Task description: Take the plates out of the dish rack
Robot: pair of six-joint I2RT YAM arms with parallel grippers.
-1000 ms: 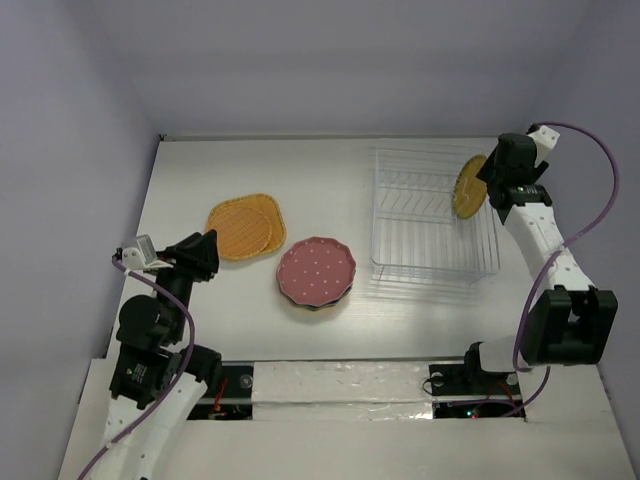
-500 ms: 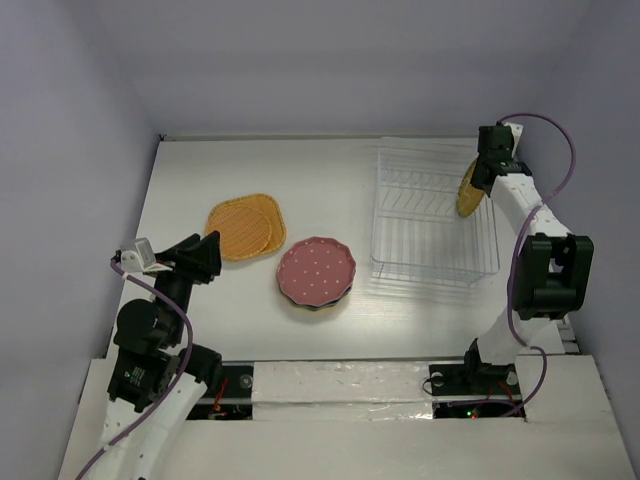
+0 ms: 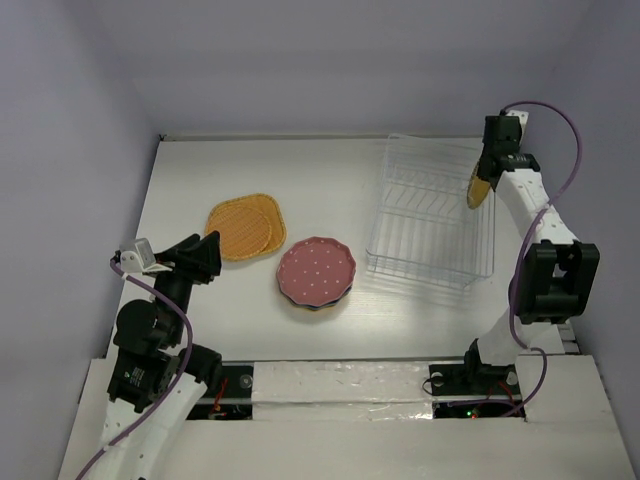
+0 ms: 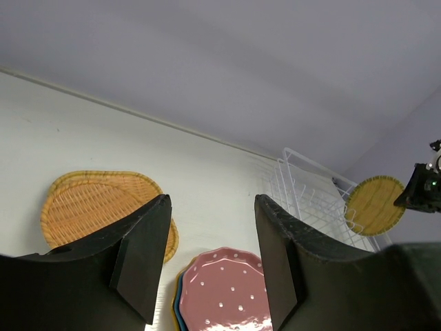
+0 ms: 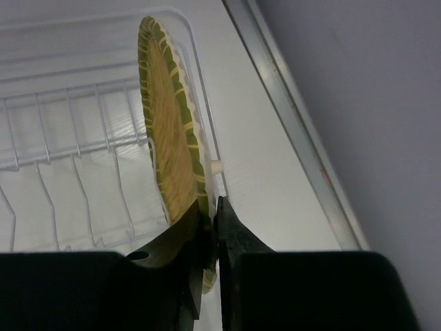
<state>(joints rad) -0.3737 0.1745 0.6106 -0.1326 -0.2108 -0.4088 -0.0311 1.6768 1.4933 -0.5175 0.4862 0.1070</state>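
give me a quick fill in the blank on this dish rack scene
1. The right tool is ___ on the rim of the woven plate.
2. The left tool is ___ and holds nothing.
3. The round dotted plate facing up is ___.
Missing words: shut; open; pink

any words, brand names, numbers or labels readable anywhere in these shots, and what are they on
No readable text, number or logo in any view.
Pink plate: a pattern of white dots only, no writing.
Orange woven plates, lifted woven plate and dish rack: no lettering visible.
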